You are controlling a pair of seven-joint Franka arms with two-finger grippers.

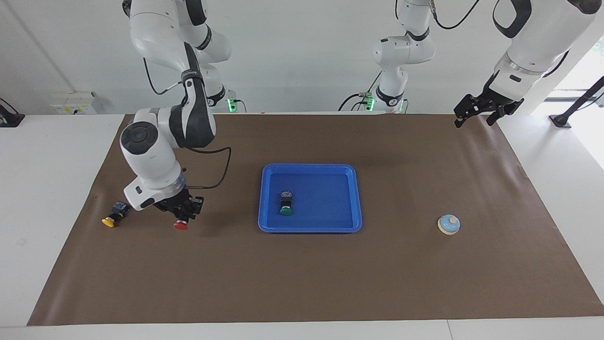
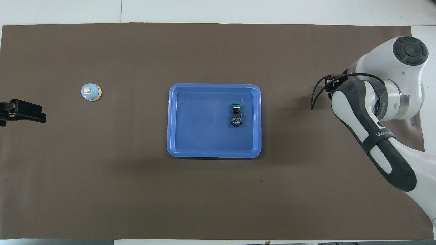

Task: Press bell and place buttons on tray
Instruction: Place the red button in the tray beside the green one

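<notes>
— White walls close in a white table [image 1: 47, 198], and a brown mat [image 1: 302, 274] covers nearly all of its top. What is the biggest thing at work on it?

— The right arm [image 1: 160, 137], which comes down at its own end of the table. Its right gripper [image 1: 183, 216] is pinched on the red button [image 1: 180, 225], red cap pointing away from the robots, raised a little over the mat between the yellow button and the tray. In the overhead view the arm's wrist hides most of that grip.

— And the other arm?

— The left arm [image 1: 528, 47] waits at its own end. Its left gripper [image 1: 476, 112] hangs in the air over the mat's edge at that end, fingers spread and holding nothing.

— Where is the tray?

— The blue tray [image 1: 349, 198] lies flat in the middle of the mat. The green button [image 1: 285, 204] lies on its side in it, in the part toward the right arm's end, green cap pointing away from the robots.

— The small things?

— The bell [image 1: 448, 224] stands upright on the mat toward the left arm's end, well apart from the tray and farther from the robots than the tray's middle. The yellow button [image 1: 113, 216] lies on its side on the mat near the edge at the right arm's end, just beside the right arm's wrist and not touched by it.
</notes>
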